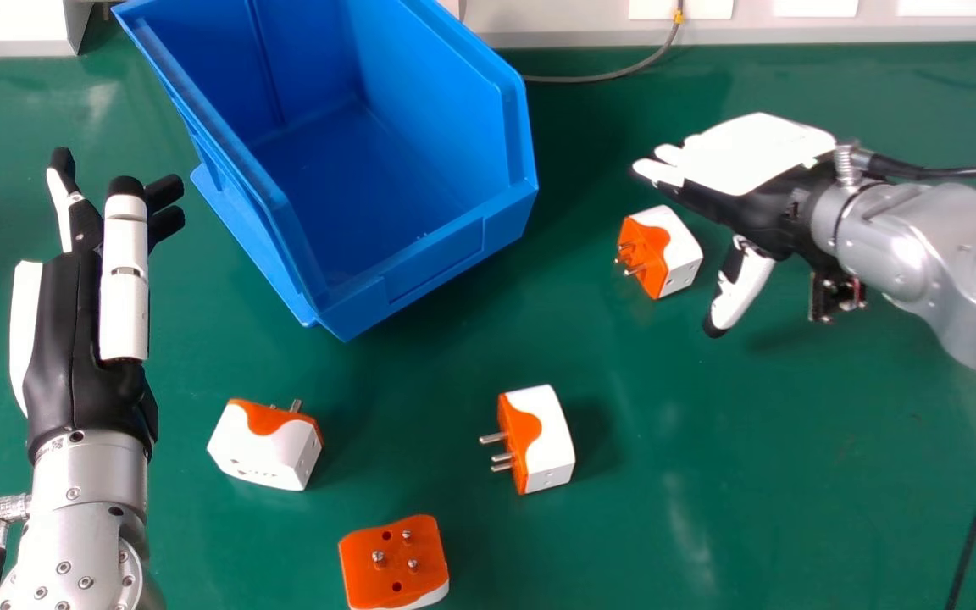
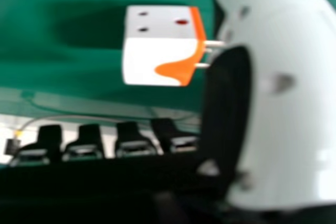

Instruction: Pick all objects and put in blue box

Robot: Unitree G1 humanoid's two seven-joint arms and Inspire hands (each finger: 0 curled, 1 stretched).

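The right hand (image 1: 746, 157) has straight, empty fingers near a plug adapter (image 1: 681, 263), with a gap to the blue box's edge (image 1: 437, 263). The left hand (image 1: 69, 347) is wide and empty.

In the head view I lose the far end of the blue box (image 1: 446, 263) past the top edge, and the bottom edge clips the nearest plug adapter (image 1: 395, 559). The palm of my right hand (image 1: 751, 152) is turned from me. In the right hand view, the thumb (image 2: 286, 108) is blurred and cut off; I can't make out another adapter's (image 2: 152, 59) pin tips beside it, nor identify the black shapes (image 2: 86, 140) beyond.
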